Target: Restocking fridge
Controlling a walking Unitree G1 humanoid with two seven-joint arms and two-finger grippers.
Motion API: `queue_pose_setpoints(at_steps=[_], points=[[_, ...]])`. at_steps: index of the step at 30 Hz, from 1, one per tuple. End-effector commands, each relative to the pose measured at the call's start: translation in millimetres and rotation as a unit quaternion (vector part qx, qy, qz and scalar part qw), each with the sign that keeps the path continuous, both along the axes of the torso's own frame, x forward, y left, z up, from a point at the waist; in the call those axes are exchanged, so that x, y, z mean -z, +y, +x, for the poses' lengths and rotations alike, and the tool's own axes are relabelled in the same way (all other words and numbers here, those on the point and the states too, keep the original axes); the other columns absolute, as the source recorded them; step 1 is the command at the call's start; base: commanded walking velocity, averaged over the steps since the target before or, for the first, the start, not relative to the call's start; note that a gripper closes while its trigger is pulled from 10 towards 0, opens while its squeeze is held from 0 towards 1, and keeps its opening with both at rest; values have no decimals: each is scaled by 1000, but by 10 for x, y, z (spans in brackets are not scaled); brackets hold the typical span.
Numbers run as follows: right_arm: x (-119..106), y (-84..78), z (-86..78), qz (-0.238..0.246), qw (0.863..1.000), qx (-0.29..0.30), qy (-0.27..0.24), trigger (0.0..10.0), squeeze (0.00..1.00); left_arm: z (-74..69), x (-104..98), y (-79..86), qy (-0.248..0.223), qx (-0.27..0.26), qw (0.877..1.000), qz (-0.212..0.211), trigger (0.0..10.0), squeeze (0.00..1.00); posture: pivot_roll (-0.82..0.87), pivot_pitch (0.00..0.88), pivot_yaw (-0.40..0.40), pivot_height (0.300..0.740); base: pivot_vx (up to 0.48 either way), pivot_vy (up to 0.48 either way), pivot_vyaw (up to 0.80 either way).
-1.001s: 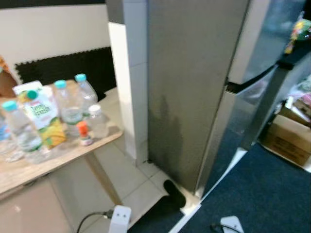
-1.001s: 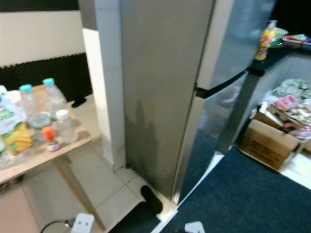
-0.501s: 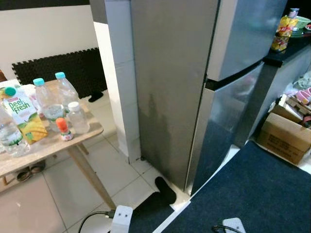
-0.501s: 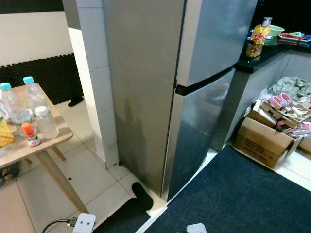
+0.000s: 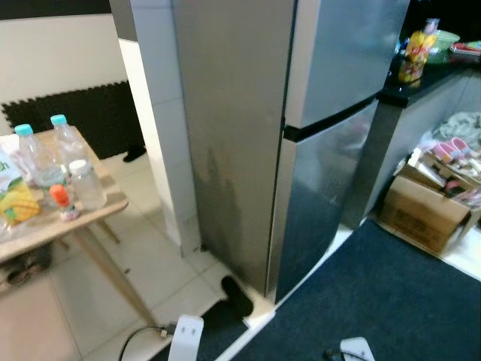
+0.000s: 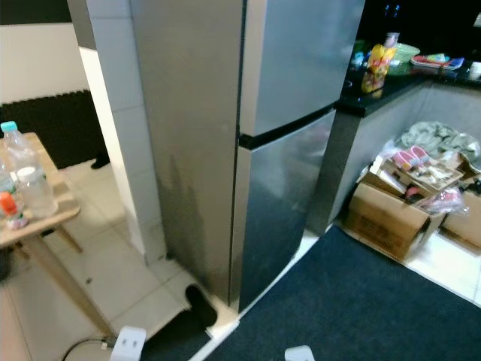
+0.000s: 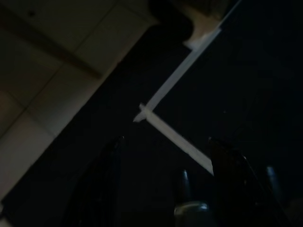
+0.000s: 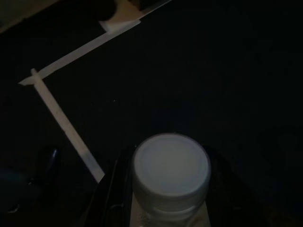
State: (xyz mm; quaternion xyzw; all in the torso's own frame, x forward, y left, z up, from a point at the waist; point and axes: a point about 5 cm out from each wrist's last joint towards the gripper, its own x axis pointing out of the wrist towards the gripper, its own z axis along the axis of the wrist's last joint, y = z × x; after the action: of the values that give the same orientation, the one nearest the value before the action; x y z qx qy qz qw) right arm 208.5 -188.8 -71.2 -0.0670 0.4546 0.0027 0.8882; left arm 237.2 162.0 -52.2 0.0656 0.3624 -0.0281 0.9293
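A tall stainless two-door fridge (image 5: pixel 331 113) stands closed straight ahead, its grey side panel (image 5: pixel 233 143) facing me. At the left, a small wooden table (image 5: pixel 98 214) carries clear water bottles with teal caps (image 5: pixel 56 147), a small orange-capped bottle (image 5: pixel 60 201) and a juice carton (image 5: pixel 11 195). In the right wrist view my right gripper (image 8: pixel 170 161) hangs over the dark carpet, shut on a bottle with a white cap (image 8: pixel 171 168). My left gripper (image 7: pixel 165 140) hangs low over the carpet, with a teal-capped bottle between its fingers (image 7: pixel 102 179).
A white tiled pillar (image 5: pixel 154 113) stands between table and fridge. Dark blue carpet (image 5: pixel 391 301) lies before the fridge, edged with white tape (image 7: pixel 175 85). A black slipper (image 5: pixel 237 295) lies at the fridge's corner. Cardboard boxes of clutter (image 5: pixel 425 214) sit under a dark counter (image 6: pixel 376 90) at right.
The whole picture has shifted: the camera has turned right, so the table slides to the left edge and the fridge front and counter come into fuller view. No object has moved.
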Motion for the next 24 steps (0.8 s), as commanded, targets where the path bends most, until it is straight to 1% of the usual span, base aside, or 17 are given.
queue_pose_setpoints(at_steps=[1, 9, 14, 24], points=[[-11, -3, 18, 0, 1000, 1, -4, 10000, 0, -32, 22, 33, 8, -9, 1000, -1, 10000, 0, -37, 84, 14, 740, 0, 0, 0], [-7, 3, 13, 1, 1000, 1, -4, 10000, 0, -25, 15, 35, 5, -12, 1000, -5, 10000, 0, -39, 82, 19, 740, 0, 0, 0], [-2, 4, 3, 5, 1000, 9, -4, 10000, 0, -25, 14, 42, 3, -3, 1000, 6, 10000, 0, -40, 78, 25, 740, 0, 0, 0], [4, 12, -7, 6, 1000, 9, -5, 10000, 0, -13, 4, 48, 1, 3, 1000, 10, 10000, 0, -38, 68, 27, 740, 0, 0, 0]])
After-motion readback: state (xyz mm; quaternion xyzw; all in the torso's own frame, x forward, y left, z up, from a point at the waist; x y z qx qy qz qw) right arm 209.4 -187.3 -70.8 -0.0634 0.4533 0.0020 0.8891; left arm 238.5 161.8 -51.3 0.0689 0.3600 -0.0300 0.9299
